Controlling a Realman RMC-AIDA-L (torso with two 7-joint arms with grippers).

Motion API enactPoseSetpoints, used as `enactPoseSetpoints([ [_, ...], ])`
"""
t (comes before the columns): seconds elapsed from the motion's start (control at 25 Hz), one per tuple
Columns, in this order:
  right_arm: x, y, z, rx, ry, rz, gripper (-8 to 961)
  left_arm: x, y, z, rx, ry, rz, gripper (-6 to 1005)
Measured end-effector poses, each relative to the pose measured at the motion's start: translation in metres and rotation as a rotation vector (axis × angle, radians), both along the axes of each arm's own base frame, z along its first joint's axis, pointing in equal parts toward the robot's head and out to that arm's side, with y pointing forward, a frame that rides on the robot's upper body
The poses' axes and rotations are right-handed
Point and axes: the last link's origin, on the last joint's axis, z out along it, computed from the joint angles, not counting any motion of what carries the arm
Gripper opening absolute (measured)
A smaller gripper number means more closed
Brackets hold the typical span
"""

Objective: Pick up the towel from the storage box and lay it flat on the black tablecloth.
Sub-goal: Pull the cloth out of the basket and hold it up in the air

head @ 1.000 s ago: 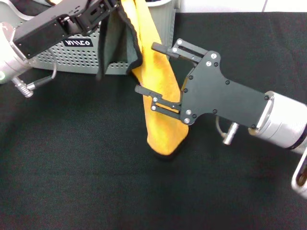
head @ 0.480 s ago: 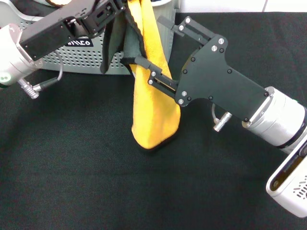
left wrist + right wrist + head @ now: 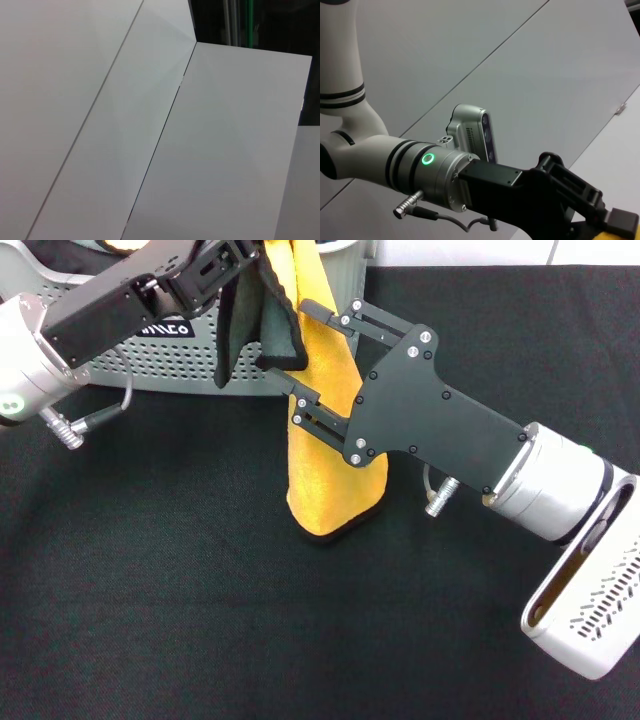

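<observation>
In the head view my left gripper (image 3: 250, 258) is shut on the top of the towel (image 3: 335, 455) and holds it up in front of the storage box (image 3: 130, 365). The towel hangs long, its orange-yellow face outward, with a grey-green fold beside it. Its black-edged lower tip hangs free above the black tablecloth (image 3: 150, 590). My right gripper (image 3: 310, 355) is open, both fingers in front of the hanging towel's upper part. The right wrist view shows my left arm (image 3: 415, 167) and a scrap of the yellow towel (image 3: 622, 235). The left wrist view shows white panels and a dark gap.
The storage box stands at the back left with its black logo label (image 3: 160, 328) facing me. A cable and plug (image 3: 65, 428) hang under my left wrist. My right forearm (image 3: 555, 485) crosses the right side above the cloth.
My right gripper has moved level towards the towel's upper part and stayed open in front of it. The towel's lower end swung left, then partly back right. My left gripper held its grip.
</observation>
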Motion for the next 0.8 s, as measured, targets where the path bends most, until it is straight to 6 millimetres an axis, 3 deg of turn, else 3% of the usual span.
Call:
enactPoseSetpoints([
  [0.8,0.0001,0.0042,0.0052,0.018,0.032,-0.025,256,0.0000,-0.0025,-0.0065,-0.027,0.014,-0.006,31],
])
